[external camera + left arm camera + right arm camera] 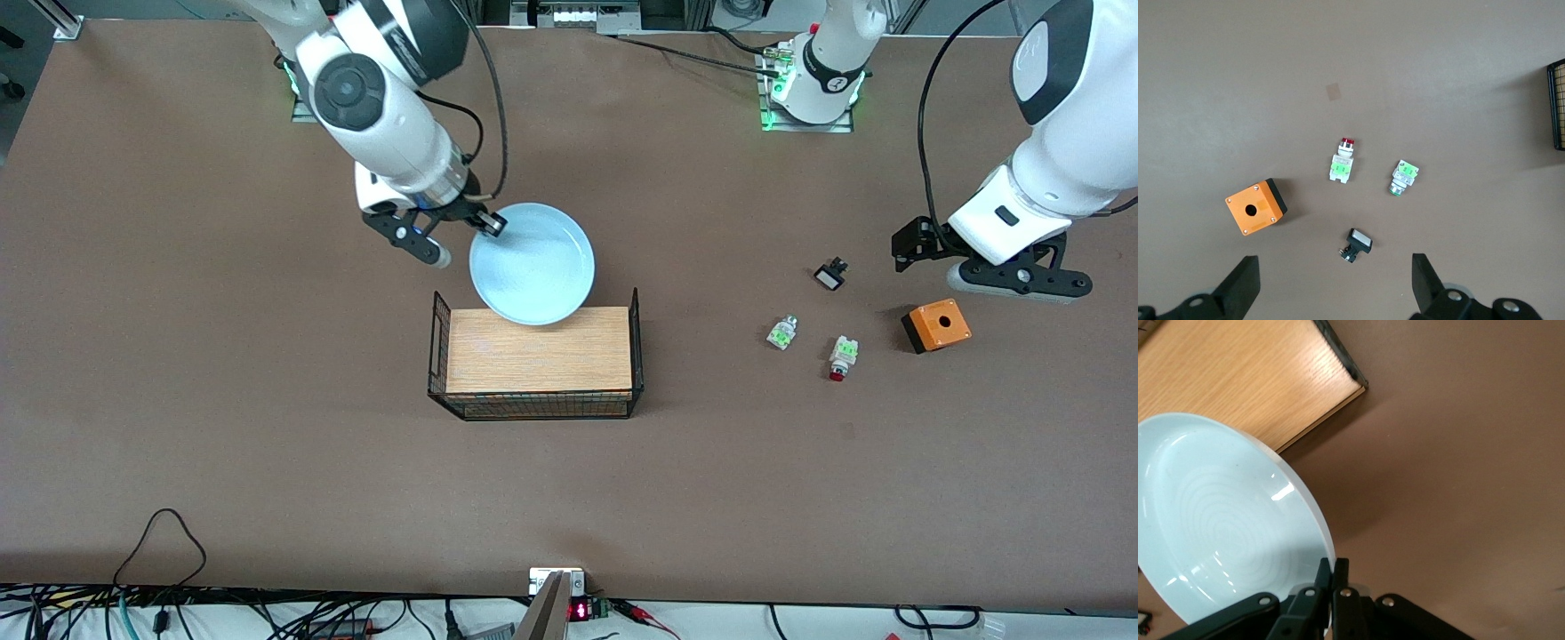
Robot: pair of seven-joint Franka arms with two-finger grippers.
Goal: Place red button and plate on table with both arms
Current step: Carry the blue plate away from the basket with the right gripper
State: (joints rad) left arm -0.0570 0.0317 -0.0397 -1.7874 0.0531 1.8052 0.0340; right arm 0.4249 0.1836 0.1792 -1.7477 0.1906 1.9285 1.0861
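While the right gripper (488,224) is pinching the rim of the plate (533,267) with its fingers clamped tight on the edge, the pale blue plate is hanging in the upper middle of the front view, over the table (222,400) and overlapping the upper edge of the wood-topped wire rack (538,360). In the right wrist view the plate (1225,533) is filling the lower left of the frame, the two black fingers (1331,577) are meeting on its rim at the bottom centre, and the rack's wooden top (1238,380) is showing at the upper left.

The left gripper (987,267) is waiting at the right edge of the front view with its fingers spread wide apart and gripping nothing, over bare table just above the orange box (936,325). The red button (841,357) is lying on the table at centre right of the front view, its red cap pointing down the frame. Beside it are lying a white-green part (781,332) and, higher in the frame, a small black-and-white part (830,274).
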